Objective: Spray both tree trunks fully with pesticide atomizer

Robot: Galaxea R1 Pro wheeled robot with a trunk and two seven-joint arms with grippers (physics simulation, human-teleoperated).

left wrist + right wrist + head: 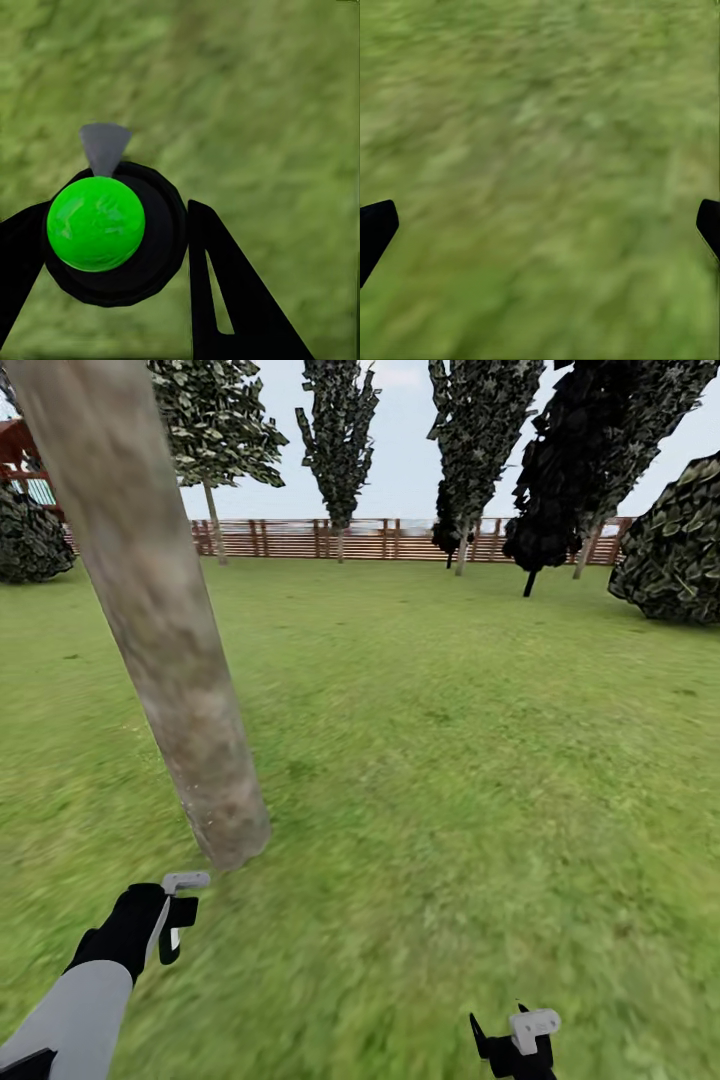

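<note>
Clamped around the atomizer (pixel 96 223) in the left tool (pixel 172 925), one dark finger (pixel 225 300) either side of its round black body, as seen in the left wrist view. Bright green dome on top, grey nozzle (pixel 104 146) jutting forward over the grass (pixel 262 90). No longer on the floor, then, but carried low, just short of the foot of the near trunk (pixel 150 600).

Probably light and rigid: smooth plastic, likely slick, and round enough to roll or twist between flat fingers. Best gripped across the widest part of the body, below the dome, leaving the nozzle free and aimed at the bark. Worth a firm squeeze, though not a crushing one on a thin shell. Contents, if liquid, apt to slosh and shift the balance when tilted upward along the trunk.

Right tool (pixel 515 1042) spread wide and holding nothing, hanging low over the lawn. Fence (pixel 400 540) far behind.
</note>
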